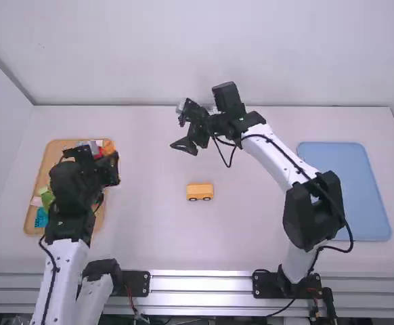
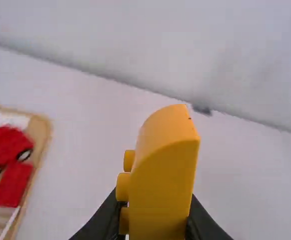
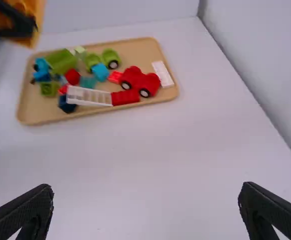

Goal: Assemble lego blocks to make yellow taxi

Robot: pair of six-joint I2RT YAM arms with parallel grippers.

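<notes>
My left claw [image 2: 154,220] grips the yellow block [image 2: 163,180], probably light, stiff and slick, best pinched squarely, curved end beyond my fingertips; my right claw [image 3: 145,197] gapes empty.

Left arm [image 1: 65,271] over the counter's [image 1: 149,237] left side, left gripper [image 1: 114,161] clamped in a grip. Right arm [image 1: 281,159] bent, slanting inward; right gripper [image 1: 185,137] toward far edge, near middle, fingers [image 3: 35,207] spread wide.
</notes>
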